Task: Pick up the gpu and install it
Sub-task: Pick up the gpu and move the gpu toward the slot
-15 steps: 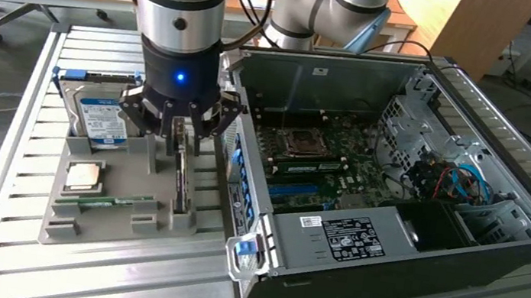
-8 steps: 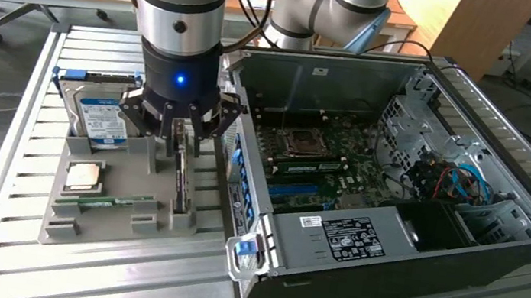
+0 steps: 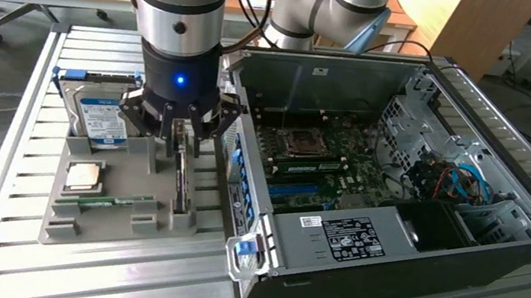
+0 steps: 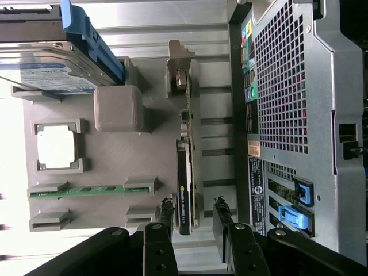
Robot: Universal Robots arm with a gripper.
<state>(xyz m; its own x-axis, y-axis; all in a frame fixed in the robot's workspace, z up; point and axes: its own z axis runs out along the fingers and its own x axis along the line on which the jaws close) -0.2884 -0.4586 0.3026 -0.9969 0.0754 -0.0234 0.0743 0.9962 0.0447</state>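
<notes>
The gpu (image 3: pixel 182 178) stands on edge in a slot of the grey holder tray (image 3: pixel 123 215), just outside the computer case. In the wrist view the gpu (image 4: pixel 187 167) is a thin card with a dark face, a green board edge and a metal bracket at its far end. My gripper (image 3: pixel 185 129) hangs right over the card's upper end. In the wrist view my gripper (image 4: pixel 194 215) is open, one finger on each side of the card, with a small gap on both sides.
The open computer case (image 3: pixel 499 249), with its motherboard (image 3: pixel 320 164) exposed, lies to the exterior view's right of the tray. The tray also holds a hard drive (image 3: pixel 100 118), a CPU (image 3: pixel 84 175) and a RAM stick (image 3: pixel 120 201). All of it rests on a slatted metal table (image 3: pixel 105 274).
</notes>
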